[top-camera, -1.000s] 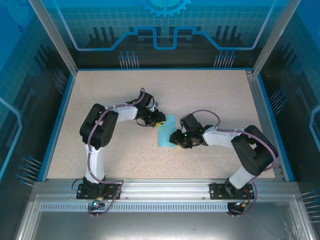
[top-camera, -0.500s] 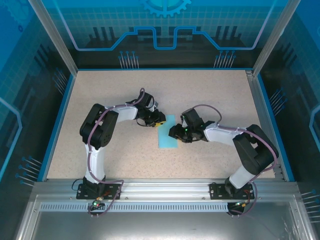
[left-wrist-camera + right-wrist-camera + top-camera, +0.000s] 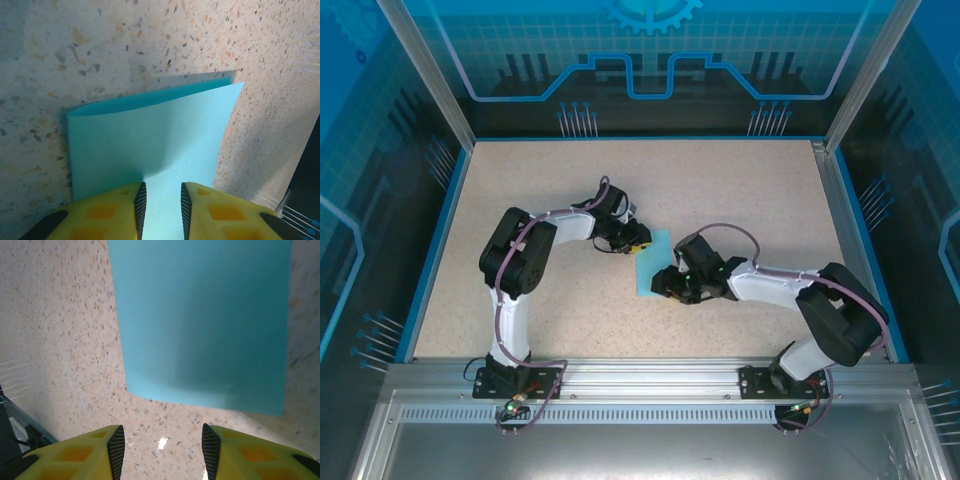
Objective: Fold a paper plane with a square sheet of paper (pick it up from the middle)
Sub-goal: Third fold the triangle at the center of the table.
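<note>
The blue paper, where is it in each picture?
Top external: the blue paper lies in the middle of the speckled table.
Left wrist: bottom middle, running off the lower edge.
Right wrist: upper right, cut by the top edge.
Shared landmark: that speckled table, under the paper in all three.

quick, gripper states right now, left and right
Left gripper: jaws slightly apart over the folded light-blue paper sheet, nothing pinched.
Right gripper: open, empty, just short of that sheet.

Speckled beige table [image 3: 540,180] — folded cyan sheet of paper [image 3: 650,262] lies mid-table
</note>
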Robot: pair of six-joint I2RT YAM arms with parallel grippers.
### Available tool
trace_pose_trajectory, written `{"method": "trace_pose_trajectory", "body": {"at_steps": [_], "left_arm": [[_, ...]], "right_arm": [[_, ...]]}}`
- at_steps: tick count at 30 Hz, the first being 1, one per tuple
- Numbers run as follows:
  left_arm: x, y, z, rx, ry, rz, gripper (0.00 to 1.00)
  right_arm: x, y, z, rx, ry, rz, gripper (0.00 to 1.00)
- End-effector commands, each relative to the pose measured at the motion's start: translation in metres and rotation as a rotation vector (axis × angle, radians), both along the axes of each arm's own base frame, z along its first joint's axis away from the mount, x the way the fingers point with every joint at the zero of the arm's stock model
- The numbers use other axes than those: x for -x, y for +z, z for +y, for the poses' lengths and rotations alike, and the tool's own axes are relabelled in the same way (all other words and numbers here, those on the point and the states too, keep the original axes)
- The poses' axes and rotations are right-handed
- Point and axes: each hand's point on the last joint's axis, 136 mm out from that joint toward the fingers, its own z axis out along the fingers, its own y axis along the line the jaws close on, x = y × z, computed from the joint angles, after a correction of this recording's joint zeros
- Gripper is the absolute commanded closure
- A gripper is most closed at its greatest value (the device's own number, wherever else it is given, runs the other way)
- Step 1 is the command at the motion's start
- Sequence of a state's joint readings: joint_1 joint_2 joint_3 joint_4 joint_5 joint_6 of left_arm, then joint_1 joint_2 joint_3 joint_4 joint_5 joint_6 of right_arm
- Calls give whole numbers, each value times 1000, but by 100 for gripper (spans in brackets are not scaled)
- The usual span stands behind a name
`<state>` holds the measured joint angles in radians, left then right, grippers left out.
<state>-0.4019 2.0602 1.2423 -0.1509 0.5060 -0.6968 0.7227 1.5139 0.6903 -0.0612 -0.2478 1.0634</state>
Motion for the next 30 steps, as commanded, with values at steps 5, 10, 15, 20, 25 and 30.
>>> {"method": "trace_pose_trajectory", "body": {"at_steps": [5,10,15,20,25,30], "left_arm": [[19,-18,14,-60,-6,68,71],[19,-19,14,-61,-9,69,71],[20,-19,14,-59,-9,67,71],[19,-19,14,-56,-6,68,71],[22,-20,14,-56,-8,73,71],[22,-20,14,-54,-8,72,71]], "right_arm": [[5,2,22,-66,-38,27,52],[9,-6,24,-50,-80,40,51],[10,-14,23,-30,-99,50,50],[6,-22,23,-25,-125,50,50],[-5,-22,21,-19,-158,24,50],[-22,-13,15,-21,-189,-16,50]]}}
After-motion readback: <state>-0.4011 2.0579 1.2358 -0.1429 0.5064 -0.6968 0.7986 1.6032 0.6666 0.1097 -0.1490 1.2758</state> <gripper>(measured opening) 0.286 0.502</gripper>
